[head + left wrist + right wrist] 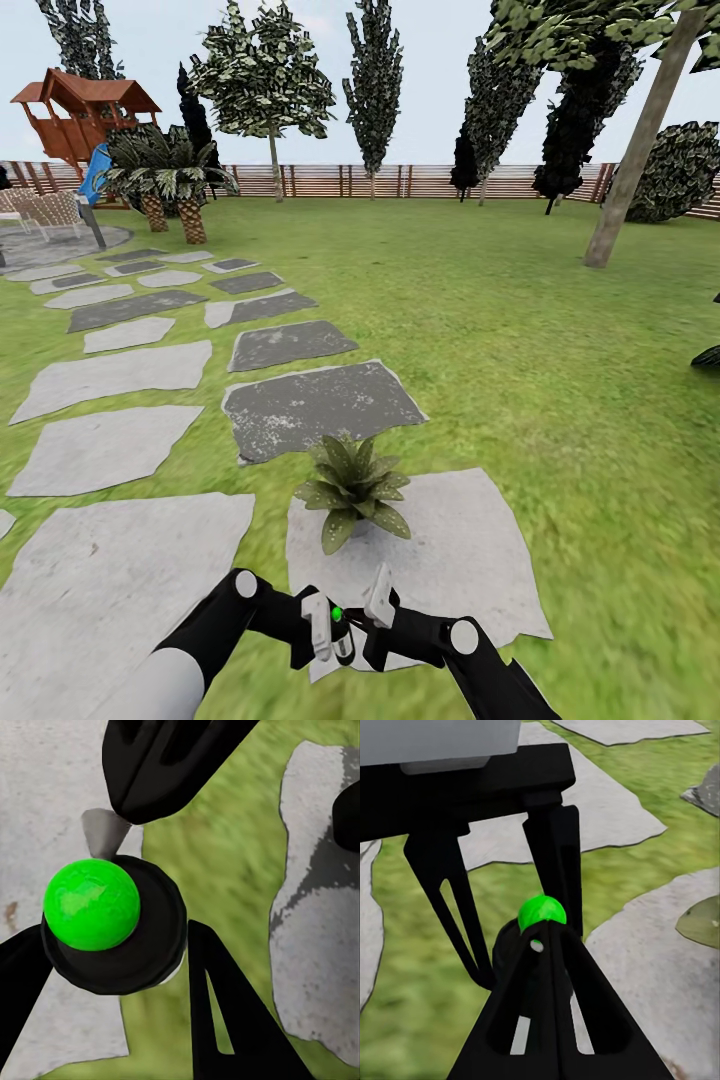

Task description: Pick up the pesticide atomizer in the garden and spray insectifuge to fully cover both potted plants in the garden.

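Observation:
The pesticide atomizer (340,620) hangs low in front of me, a dark bottle with a bright green ball on top and a pale grey nozzle (101,832). My left gripper (112,945) is shut on the atomizer (146,945), one black finger on each side. The right gripper (547,937) is shut, and its tip sits against the green ball (540,911). One potted plant (352,490), a rosette of pointed green leaves, stands on a pale stepping stone (460,560) just beyond both grippers. I cannot make out insectifuge on its leaves.
Grey stepping stones (300,405) run back and left across the lawn to a round patio (50,245) with chairs. Two palms (175,190) and a wooden playhouse (85,115) stand there. A slatted fence (400,180) closes the back. A leaning trunk (635,150) rises at right.

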